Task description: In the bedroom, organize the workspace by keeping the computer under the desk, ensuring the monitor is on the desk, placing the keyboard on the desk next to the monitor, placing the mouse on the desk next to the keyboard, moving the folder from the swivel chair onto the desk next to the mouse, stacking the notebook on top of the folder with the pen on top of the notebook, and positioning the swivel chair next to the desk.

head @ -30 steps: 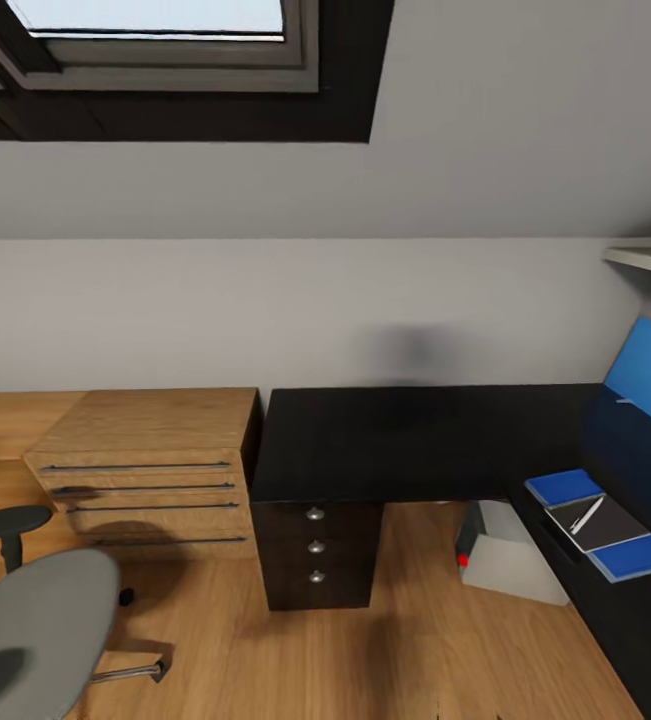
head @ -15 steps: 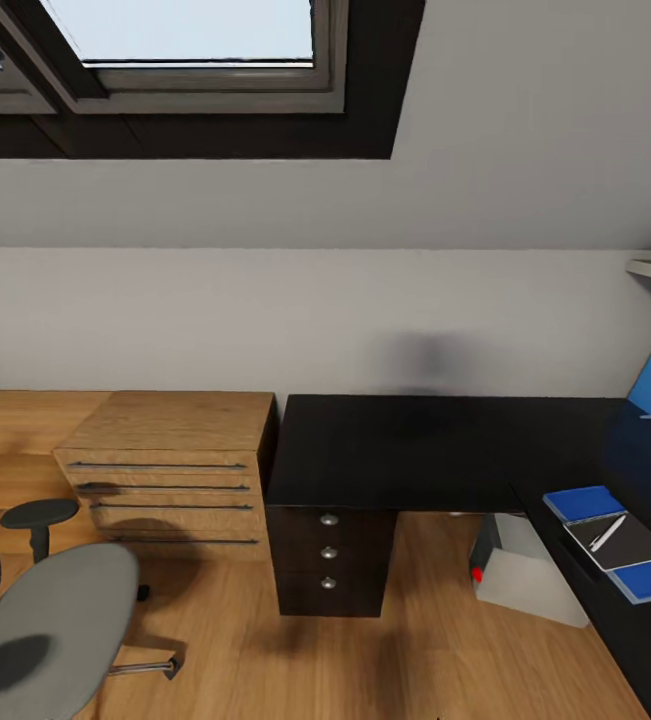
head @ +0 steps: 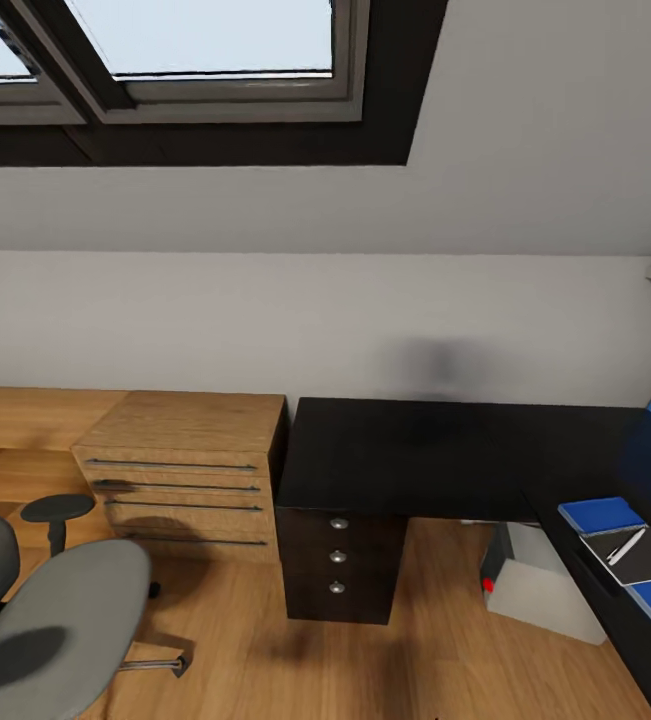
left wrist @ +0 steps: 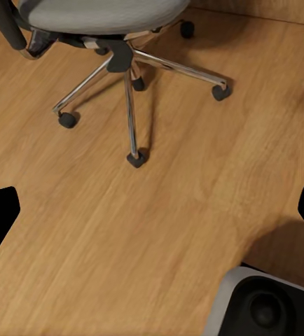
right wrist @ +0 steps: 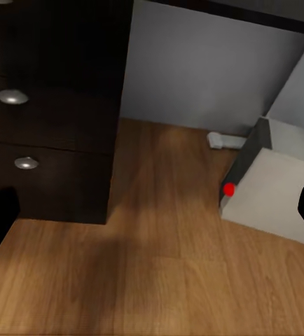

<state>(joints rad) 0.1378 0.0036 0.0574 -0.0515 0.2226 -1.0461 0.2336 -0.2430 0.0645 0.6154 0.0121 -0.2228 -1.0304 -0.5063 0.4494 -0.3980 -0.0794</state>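
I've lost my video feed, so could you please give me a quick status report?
Both grippers open, empty. Swivel chair stands apart from desk; computer under desk. Wooden chest stands between chair and desk.

Nothing to read anywhere here — no lettering, labels, brand marks or numbers. The computer (head: 540, 585) shows just a plain red dot on its front, the desk (head: 415, 450) drawers carry bare silver knobs, and the blue covers by the dark notebook (head: 637, 553) are blank.
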